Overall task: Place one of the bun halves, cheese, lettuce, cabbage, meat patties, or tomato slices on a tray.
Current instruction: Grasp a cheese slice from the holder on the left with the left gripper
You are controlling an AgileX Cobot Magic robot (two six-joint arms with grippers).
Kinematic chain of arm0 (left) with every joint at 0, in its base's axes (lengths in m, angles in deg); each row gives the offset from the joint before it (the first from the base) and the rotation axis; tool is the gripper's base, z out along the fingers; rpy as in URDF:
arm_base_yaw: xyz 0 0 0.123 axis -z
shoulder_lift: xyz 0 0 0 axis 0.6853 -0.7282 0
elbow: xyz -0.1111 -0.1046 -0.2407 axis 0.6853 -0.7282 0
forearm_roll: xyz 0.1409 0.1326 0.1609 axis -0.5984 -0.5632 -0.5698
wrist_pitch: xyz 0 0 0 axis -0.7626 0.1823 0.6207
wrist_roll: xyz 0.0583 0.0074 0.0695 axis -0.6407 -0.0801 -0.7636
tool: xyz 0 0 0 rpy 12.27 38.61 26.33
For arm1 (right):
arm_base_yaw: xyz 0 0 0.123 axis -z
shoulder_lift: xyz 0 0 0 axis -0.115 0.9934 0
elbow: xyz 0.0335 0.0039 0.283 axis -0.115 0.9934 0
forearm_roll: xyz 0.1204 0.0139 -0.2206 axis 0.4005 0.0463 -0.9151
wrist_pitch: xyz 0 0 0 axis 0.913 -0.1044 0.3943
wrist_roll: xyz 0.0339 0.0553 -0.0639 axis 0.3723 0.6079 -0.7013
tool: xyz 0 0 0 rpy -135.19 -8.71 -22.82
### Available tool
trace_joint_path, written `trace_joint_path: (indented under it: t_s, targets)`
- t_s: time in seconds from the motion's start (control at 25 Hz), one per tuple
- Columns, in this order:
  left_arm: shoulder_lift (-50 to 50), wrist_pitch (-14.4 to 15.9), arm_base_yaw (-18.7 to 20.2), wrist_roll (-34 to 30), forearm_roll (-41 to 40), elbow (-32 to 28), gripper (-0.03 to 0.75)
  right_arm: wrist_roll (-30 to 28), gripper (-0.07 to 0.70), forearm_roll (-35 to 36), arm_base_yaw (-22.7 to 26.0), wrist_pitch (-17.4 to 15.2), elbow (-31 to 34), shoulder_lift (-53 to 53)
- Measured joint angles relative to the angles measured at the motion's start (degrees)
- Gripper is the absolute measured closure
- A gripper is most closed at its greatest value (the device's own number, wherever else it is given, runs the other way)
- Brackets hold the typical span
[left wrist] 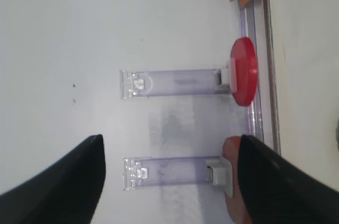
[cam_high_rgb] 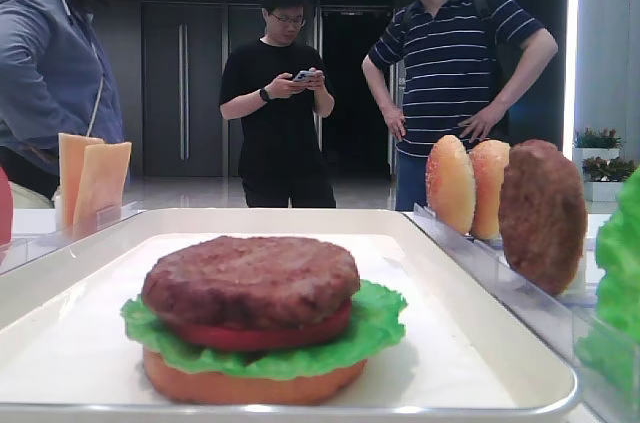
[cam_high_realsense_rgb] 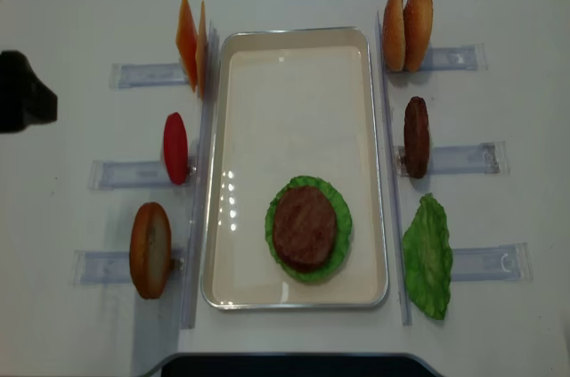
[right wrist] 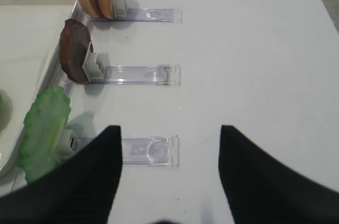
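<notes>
Tray (cam_high_realsense_rgb: 218,172), white and shallow with rounded corners and a raised rim, lies in the middle of the pale surface (cam_high_realsense_rgb: 89,3). On it we see a stack: a smooth orange-tan bun base (cam_high_rgb: 250,385), ruffled green lettuce (cam_high_rgb: 375,328), a thin red tomato slice (cam_high_rgb: 255,335), and on top a thick, grainy brown meat patty (cam_high_realsense_rgb: 305,227).

Clear plastic holders (cam_high_realsense_rgb: 459,159) flank the tray. On the left stand two pale orange cheese slices (cam_high_realsense_rgb: 191,43), a red tomato disc (cam_high_realsense_rgb: 175,148) and a bun half (cam_high_realsense_rgb: 150,249); on the right, two seeded domed bun halves (cam_high_realsense_rgb: 407,29), a second dark patty (cam_high_realsense_rgb: 416,136) and another lettuce leaf (cam_high_realsense_rgb: 427,257).

We see the left hand (left wrist: 167,181) with its dark fingers spread wide, gripping nothing, above the surface beside the left holders; the red disc sits just ahead of it. The right hand (right wrist: 169,171) is likewise spread apart over a bare holder, the lettuce leaf just beside its left finger (right wrist: 90,181).
</notes>
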Motion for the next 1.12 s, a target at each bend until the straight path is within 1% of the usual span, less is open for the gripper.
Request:
trace_joint_path:
  t_s: [0.2, 0.4, 0.76, 0.96, 1.12]
  targets:
    - [-7.64, 0.05, 0.0, 0.0, -2.18, 8.03, 0.125, 0.0, 0.215, 0.0, 0.0, 0.0, 0.0, 0.0]
    - [-15.11, 0.39, 0.0, 0.0, -2.18, 15.43, 0.127, 0.0, 0.215, 0.0, 0.0, 0.0, 0.0, 0.0]
    - [-26.6, 0.54, 0.0, 0.0, -2.18, 22.49, 0.18, 0.0, 0.215, 0.0, 0.0, 0.0, 0.0, 0.0]
    - [-32.76, 0.54, 0.0, 0.0, -2.18, 28.29, 0.211, 0.0, 0.215, 0.0, 0.0, 0.0, 0.0, 0.0]
    - [-38.24, 0.42, 0.0, 0.0, -1.73, 33.65, 0.221, 0.0, 0.215, 0.0, 0.0, 0.0, 0.0, 0.0]
